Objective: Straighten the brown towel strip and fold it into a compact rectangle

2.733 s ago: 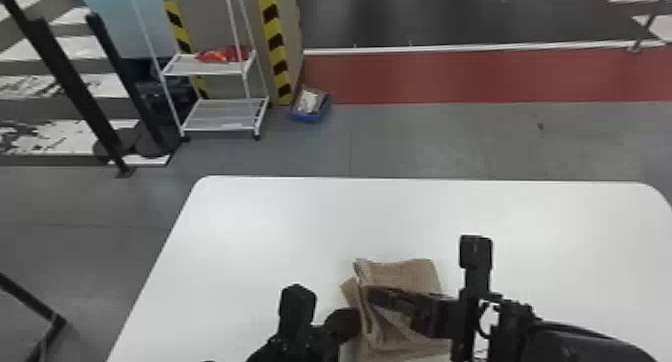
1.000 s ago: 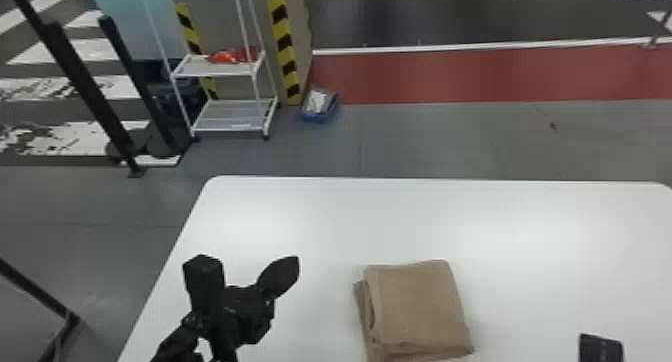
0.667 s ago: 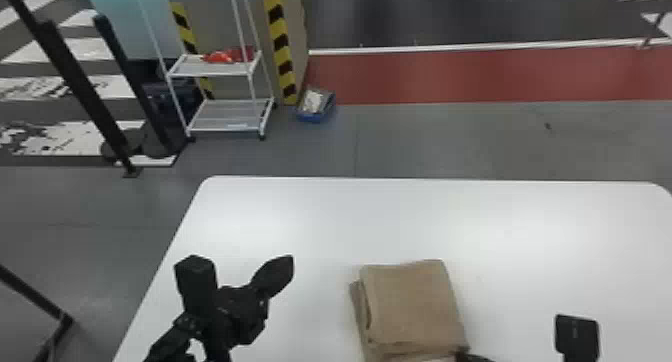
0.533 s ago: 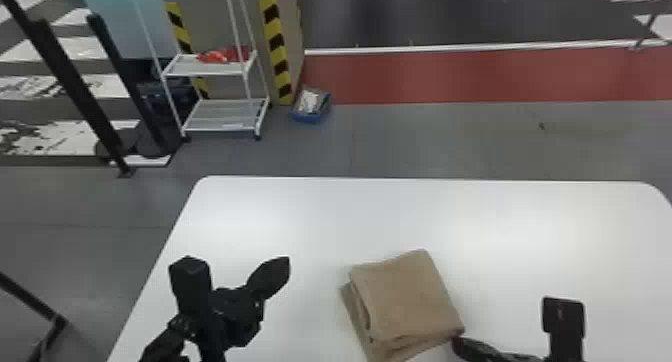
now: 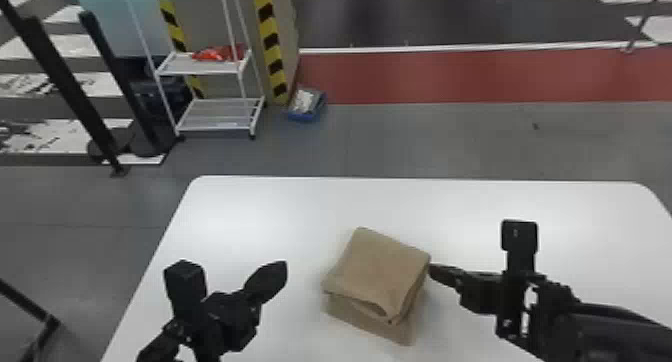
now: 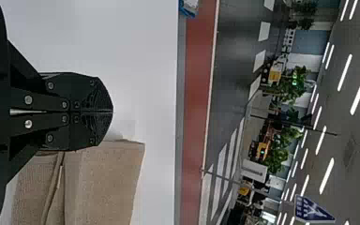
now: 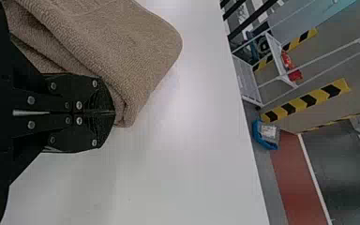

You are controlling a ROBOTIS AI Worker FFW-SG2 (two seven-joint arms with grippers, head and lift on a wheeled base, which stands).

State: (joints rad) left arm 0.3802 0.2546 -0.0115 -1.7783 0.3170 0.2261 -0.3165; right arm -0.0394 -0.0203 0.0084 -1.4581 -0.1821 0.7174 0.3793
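Note:
The brown towel (image 5: 380,271) lies folded into a thick, roughly square stack on the white table, turned at an angle, its lower layers sticking out at the near side. My right gripper (image 5: 435,271) is at the towel's right corner; in the right wrist view that gripper (image 7: 112,112) is shut, its tips against the folded edge of the towel (image 7: 136,51). Left of the stack, apart from it, is my left gripper (image 5: 284,268). The left wrist view has this gripper (image 6: 111,111) shut with nothing between its tips, the towel (image 6: 103,183) beyond it.
The white table (image 5: 590,211) has its far edge behind the towel. Past it on the floor stand a white wire shelf (image 5: 220,113) with a red item and a small blue bin (image 5: 306,106). Black posts (image 5: 65,86) stand at the far left.
My right gripper has come in from the lower right to the towel's right side, and the towel has turned. Earlier both grippers were at the towel; the left one then moved off leftward.

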